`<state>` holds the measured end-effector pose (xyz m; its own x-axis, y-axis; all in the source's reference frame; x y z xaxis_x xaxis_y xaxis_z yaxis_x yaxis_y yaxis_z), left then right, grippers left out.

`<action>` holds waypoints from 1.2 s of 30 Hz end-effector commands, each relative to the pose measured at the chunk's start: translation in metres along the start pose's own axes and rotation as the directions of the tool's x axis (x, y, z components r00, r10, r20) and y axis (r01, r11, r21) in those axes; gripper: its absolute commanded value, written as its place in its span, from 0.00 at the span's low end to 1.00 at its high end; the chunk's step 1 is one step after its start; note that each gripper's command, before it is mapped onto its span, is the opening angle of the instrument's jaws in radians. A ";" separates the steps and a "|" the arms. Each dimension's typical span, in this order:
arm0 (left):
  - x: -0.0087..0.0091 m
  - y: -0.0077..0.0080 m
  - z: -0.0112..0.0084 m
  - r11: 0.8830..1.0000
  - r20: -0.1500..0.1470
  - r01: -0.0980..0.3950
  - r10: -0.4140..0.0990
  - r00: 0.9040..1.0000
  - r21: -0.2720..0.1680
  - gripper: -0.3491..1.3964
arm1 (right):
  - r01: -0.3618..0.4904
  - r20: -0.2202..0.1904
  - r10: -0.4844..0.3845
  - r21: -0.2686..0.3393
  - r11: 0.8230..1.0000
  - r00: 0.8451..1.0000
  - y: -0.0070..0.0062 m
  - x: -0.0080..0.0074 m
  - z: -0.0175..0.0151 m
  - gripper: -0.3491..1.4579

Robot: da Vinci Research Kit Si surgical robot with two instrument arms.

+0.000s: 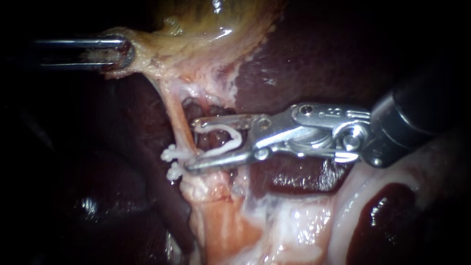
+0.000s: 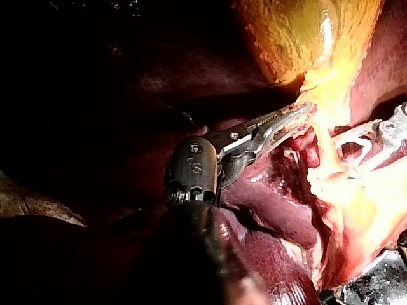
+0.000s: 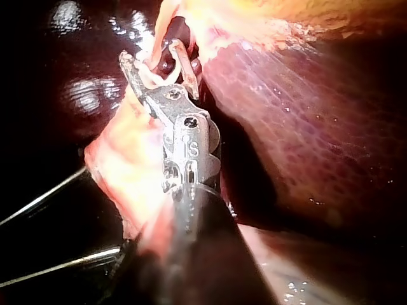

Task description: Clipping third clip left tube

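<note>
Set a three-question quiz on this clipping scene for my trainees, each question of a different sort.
1. True or false: the right tool carries an open white clip between its jaws.
2. How many closed clips already sit on the tube? A one, B two, C four.
3. Fill in: the left tool grips the edge of the ____.
Key: 1 true; 2 B; 3 gallbladder.

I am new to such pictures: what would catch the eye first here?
The right instrument holds an open white clip at the pale tube, in the centre. Two placed clips already sit on that tube just below. Upper left, the left instrument grips the yellow gallbladder.
</note>
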<state>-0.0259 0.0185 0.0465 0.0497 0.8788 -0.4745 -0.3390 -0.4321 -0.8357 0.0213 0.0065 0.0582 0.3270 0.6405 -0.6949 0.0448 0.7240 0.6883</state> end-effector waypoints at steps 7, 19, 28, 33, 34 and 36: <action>0.0000 0.0003 0.0001 1.000 0.001 0.000 0.000 1.000 -0.002 0.00 | -0.007 -0.004 0.007 -0.011 1.000 1.000 0.0018 0.0001 0.0017 0.47; 0.0000 0.0002 -0.0001 1.000 0.001 0.000 0.000 1.000 -0.003 0.00 | -0.010 -0.063 0.013 0.036 0.999 0.998 0.0032 0.0030 0.0063 0.47; 0.0000 0.0002 -0.0002 1.000 0.002 0.000 0.000 1.000 -0.004 0.00 | -0.024 -0.149 0.032 0.055 0.998 0.988 0.0021 0.0077 0.0043 0.47; 0.0000 0.0002 -0.0002 1.000 0.002 0.000 0.000 1.000 -0.004 0.00 | -0.042 -0.191 0.058 0.090 0.995 0.980 0.0004 0.0097 0.0036 0.47; 0.0000 0.0002 -0.0002 1.000 0.002 0.000 0.000 1.000 -0.004 0.00 | -0.051 -0.195 0.070 0.101 0.994 0.978 0.0002 0.0098 0.0036 0.47; 0.0000 0.0002 -0.0002 1.000 0.002 0.000 0.000 1.000 -0.004 0.00 | -0.058 -0.194 0.081 0.117 0.991 0.978 -0.0005 0.0100 0.0036 0.47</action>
<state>-0.0258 0.0183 0.0463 0.0483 0.8790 -0.4743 -0.3355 -0.4330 -0.8367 0.0279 0.0115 0.0515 0.1393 0.7366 -0.6618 0.1394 0.6471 0.7495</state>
